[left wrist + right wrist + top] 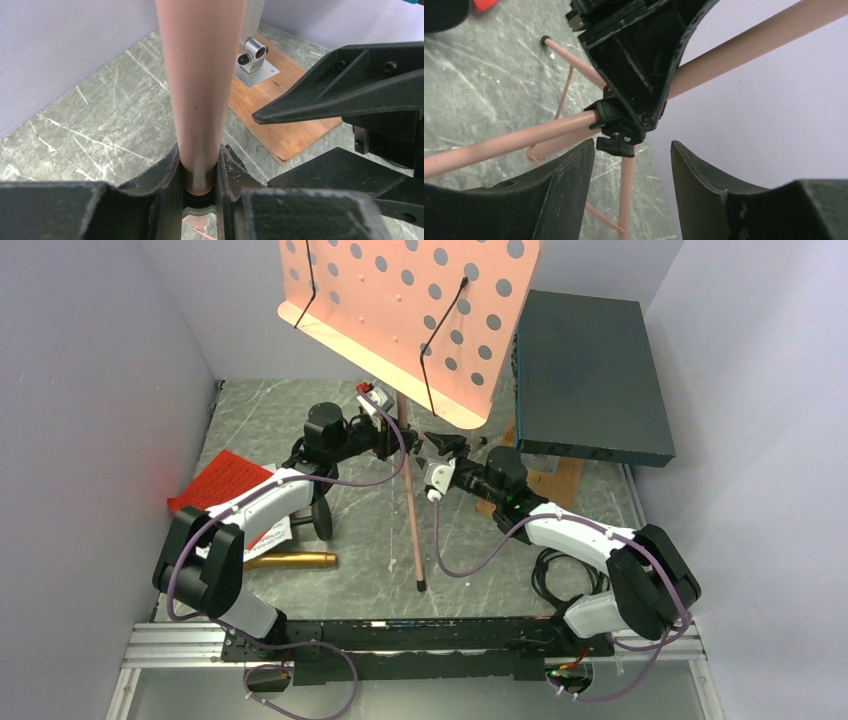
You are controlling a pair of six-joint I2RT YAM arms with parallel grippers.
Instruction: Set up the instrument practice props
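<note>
Two claws meet at the pink music stand (400,300). The left claw (200,175) is clenched around the stand's pink pole (200,75), one finger pressed on each side. The right claw (631,146) is released, its jaws spread apart. Just ahead of its tips is the black clamp collar (616,125), where the tripod legs (499,142) branch out. The perforated desk of the stand rises above both claws. Back behind the left claw, beside its arm, the red and white music sheets (222,480), small black mic stand (322,520) and gold microphone (290,560) rest on the counter (300,420). Beyond the right claw sits a dark teal box (585,375).
</note>
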